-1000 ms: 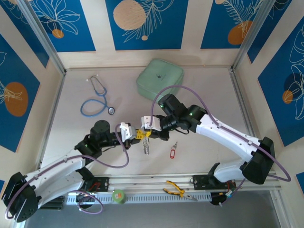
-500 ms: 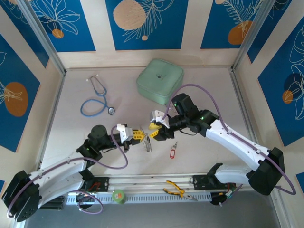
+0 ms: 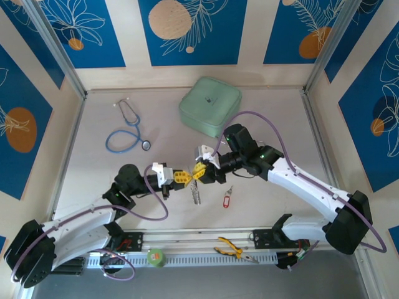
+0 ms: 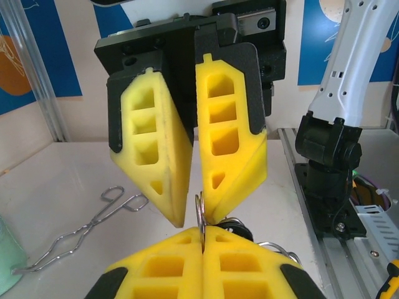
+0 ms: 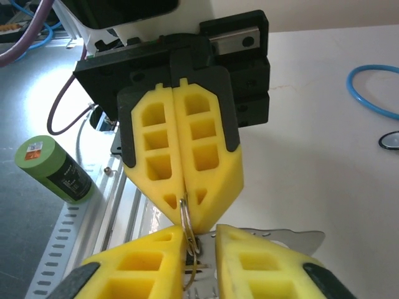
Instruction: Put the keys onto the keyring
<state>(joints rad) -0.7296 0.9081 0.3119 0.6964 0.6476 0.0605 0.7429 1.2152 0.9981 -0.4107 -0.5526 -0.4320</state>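
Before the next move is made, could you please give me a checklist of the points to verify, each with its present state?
1. Left claw shut on the keyring: ok.
2. Right claw closed on the keyring: not ok, its jaws stand slightly apart around the wire.
3. Bunch of keys below both claws, free of the table: cannot tell.
4. Red-tag key on the keyring: not ok, it lies apart on the table.
5. Stethoscope and green case away from both claws: ok.
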